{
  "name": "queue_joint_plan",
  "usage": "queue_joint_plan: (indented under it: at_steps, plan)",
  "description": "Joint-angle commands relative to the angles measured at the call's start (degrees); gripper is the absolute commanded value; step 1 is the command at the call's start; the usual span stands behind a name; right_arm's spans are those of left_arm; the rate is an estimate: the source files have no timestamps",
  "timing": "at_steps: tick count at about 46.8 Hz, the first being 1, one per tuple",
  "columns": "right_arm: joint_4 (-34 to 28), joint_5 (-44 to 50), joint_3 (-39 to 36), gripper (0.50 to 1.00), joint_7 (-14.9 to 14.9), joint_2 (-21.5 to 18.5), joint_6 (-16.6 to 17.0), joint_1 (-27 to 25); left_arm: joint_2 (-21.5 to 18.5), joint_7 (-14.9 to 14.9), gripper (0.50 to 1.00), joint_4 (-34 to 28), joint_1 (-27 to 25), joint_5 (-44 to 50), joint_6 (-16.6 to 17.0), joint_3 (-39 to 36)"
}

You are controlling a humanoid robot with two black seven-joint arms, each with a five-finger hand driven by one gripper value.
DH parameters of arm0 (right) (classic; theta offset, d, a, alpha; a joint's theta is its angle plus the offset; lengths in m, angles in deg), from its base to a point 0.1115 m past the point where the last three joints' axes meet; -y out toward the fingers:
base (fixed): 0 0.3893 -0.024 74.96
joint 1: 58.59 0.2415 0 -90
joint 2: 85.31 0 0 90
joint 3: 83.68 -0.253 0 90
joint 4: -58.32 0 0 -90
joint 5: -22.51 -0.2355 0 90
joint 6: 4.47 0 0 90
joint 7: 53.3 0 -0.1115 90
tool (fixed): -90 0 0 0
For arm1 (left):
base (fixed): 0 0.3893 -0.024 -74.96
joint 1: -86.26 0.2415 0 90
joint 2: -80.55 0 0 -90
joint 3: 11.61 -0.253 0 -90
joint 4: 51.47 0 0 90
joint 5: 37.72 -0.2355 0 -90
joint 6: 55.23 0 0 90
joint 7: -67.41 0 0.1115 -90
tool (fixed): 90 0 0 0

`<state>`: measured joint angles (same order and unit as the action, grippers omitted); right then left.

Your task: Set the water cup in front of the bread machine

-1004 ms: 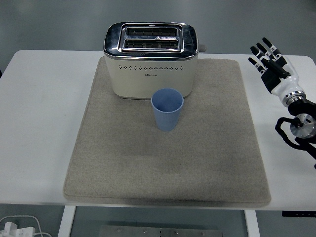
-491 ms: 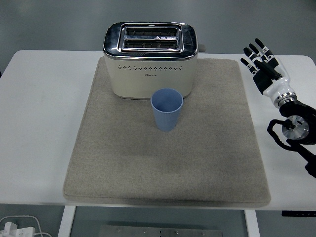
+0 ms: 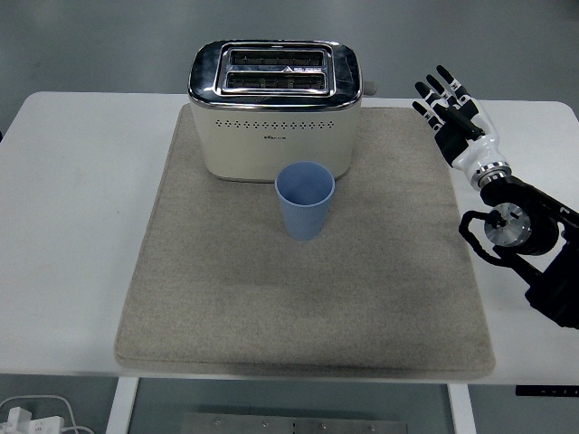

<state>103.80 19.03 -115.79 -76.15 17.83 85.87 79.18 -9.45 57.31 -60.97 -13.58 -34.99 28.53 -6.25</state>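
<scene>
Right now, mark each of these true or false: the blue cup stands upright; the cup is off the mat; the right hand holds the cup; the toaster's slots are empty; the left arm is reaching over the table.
1. The blue cup stands upright. True.
2. The cup is off the mat. False: it stands on the grey mat, just in front of the toaster.
3. The right hand holds the cup. False: its fingers are spread and hold nothing, over the mat's far right corner, apart from the cup.
4. The toaster's slots are empty. True: no bread shows in either slot.
5. The left arm is reaching over the table. False: no left arm is in view.
</scene>
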Motion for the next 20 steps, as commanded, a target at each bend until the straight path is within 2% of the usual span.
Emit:
queue_joint_plan:
  at_steps: [1,20]
  plan:
    - [-0.3,0.14,0.2,0.93,0.0,-0.23,0.01,0.13,0.0,0.0,1.0,-0.08,0.0,-0.01,0.0,0.0]
    - [-0.74,0.31,0.29,0.93,0.0,-0.32,0.01,0.13,0.0,0.0,1.0,0.01,0.09,-0.01,0.0,0.09]
